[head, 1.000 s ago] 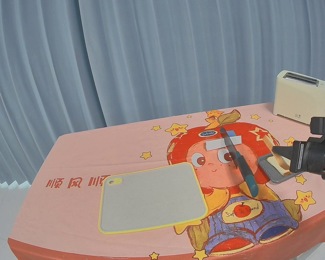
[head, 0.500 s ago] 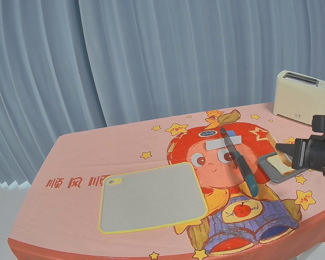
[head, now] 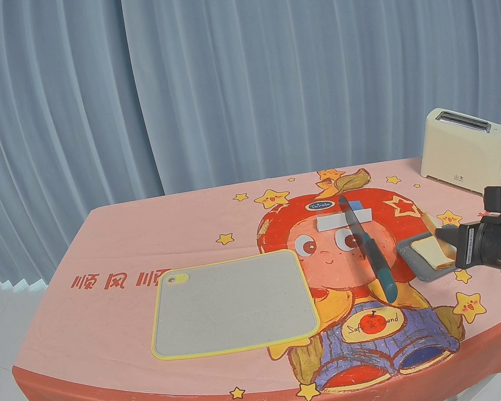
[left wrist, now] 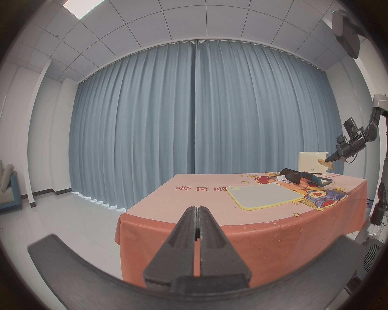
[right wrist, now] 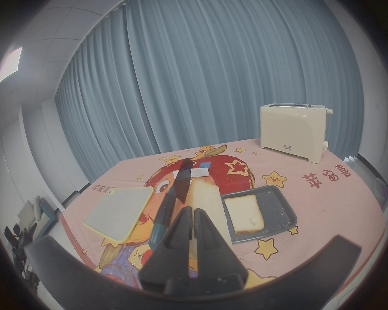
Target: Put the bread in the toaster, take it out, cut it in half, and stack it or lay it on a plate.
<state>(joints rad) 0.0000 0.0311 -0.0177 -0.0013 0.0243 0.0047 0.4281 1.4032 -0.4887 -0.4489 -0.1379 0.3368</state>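
My right gripper point(head: 444, 233) hovers over the grey tray point(head: 414, 262) at the table's right side, shut on one edge of a bread slice point(head: 431, 223). In the right wrist view the slice point(right wrist: 207, 197) stands on edge between the closed fingers. A second slice point(head: 431, 250) lies flat in the tray point(right wrist: 279, 206). The cream toaster point(head: 463, 148) stands at the back right, its slot empty. My left gripper point(left wrist: 198, 226) is shut and empty, low off the table's front left corner.
A teal-handled knife point(head: 371, 250) lies left of the tray, its blade propped on a small white block point(head: 333, 221). A grey cutting board with a yellow rim point(head: 230, 306) lies front centre. The table edge runs close behind the right arm.
The right gripper kept hold of one slice, on its edge, and drew back a little to the right. The other slice stayed in the tray.
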